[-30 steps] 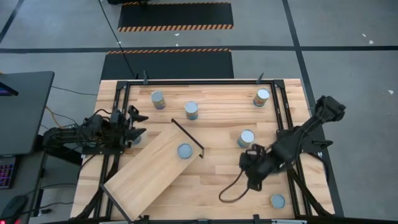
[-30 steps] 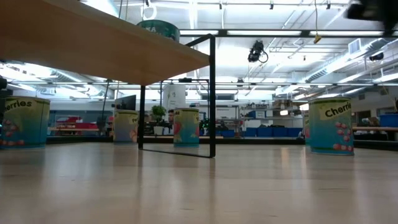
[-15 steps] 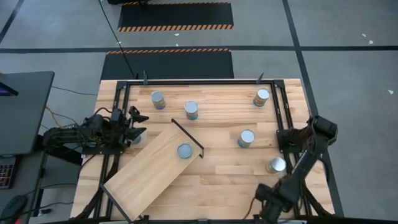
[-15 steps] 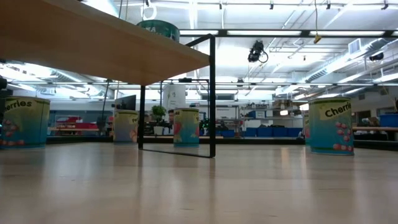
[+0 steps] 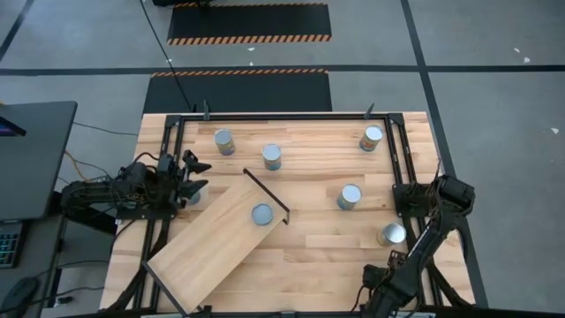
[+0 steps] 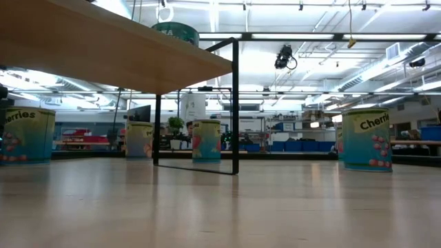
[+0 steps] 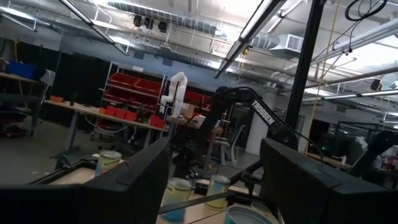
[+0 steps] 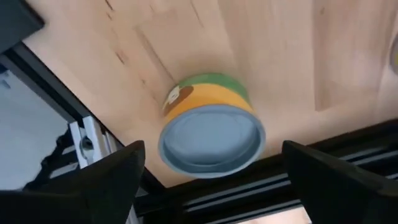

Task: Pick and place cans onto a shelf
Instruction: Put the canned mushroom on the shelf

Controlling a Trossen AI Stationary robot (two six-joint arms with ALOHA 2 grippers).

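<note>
The shelf [image 5: 216, 243] is a light board with a black frame, lying slantwise at the table's near left on thin black legs [image 6: 235, 103]. One can [image 5: 262, 214] stands on its far end. Other cans stand upright on the tabletop [image 5: 224, 140] [image 5: 272, 156] [image 5: 372, 138] [image 5: 350, 196] [image 5: 392, 234]. My right gripper [image 5: 381, 284] hangs open at the near right corner. It is above a green-and-yellow can [image 8: 211, 137] that its arm hides in the high view, with a finger on either side of it and apart from it. My left gripper [image 5: 196, 175] waits open at the table's left edge.
A black metal frame [image 5: 408, 168] runs round the tabletop; its rail [image 8: 249, 199] lies right beside the can under my right gripper. The middle of the table between the shelf and the right-hand cans is bare wood [image 5: 318, 238].
My right arm has swung from the middle right of the table toward its near right corner. This uncovers the can near the right rail and covers the one in the corner. No can has moved.
</note>
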